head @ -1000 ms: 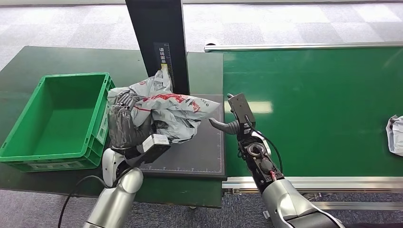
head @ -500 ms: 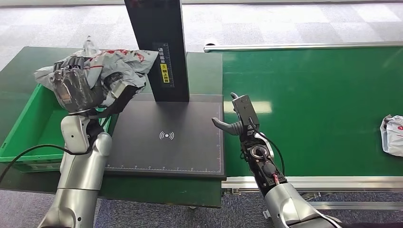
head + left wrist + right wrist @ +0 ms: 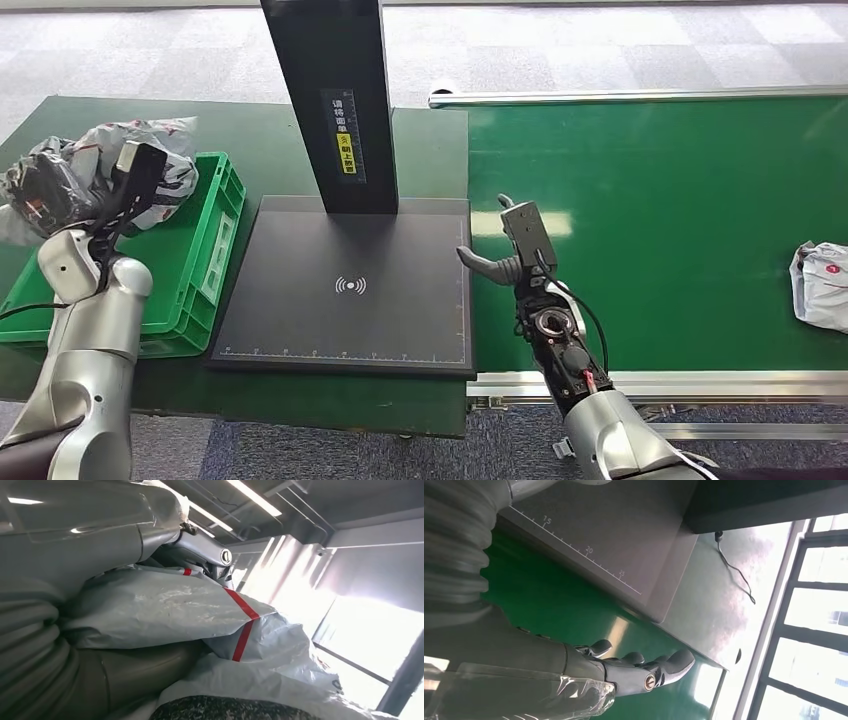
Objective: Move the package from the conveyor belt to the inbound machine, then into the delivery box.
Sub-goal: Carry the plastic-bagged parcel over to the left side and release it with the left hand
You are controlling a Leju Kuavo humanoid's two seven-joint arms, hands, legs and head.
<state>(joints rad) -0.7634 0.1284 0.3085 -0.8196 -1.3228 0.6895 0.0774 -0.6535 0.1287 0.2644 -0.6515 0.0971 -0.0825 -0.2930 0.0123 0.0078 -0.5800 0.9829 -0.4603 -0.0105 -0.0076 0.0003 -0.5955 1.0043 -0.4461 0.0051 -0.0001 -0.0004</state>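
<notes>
Moved: since a second ago the left hand [image 3: 45,190] has swung the package [image 3: 150,150] off the black scanner plate [image 3: 345,290] and up over the far left corner of the green crate [image 3: 210,250]; the right hand has barely shifted.
Right hand: nearest to us, the right hand [image 3: 500,255] hovers low at the seam between scanner plate and conveyor belt [image 3: 680,220], fingers stretched out and apart, thumb pointing toward the plate, holding nothing.
Scanner plate: dark grey, a white wireless mark in the middle, a ruler scale along the near edge; a black post [image 3: 335,100] with a yellow label rises from its far side.
Left hand: fingers wrapped round the package, held up above the crate's left rim.
Package look: a soft grey plastic mailer bag, badly crumpled, red stripes and red print on it; in the left wrist view [image 3: 165,610] the creased skin and a red band fill the space beside the thumb.
Hard to see: the left arm covers much of the crate; its inside is mostly out of sight.
Far right: a second crumpled grey bag [image 3: 822,285] lies on the belt, cut off by the picture's edge.
</notes>
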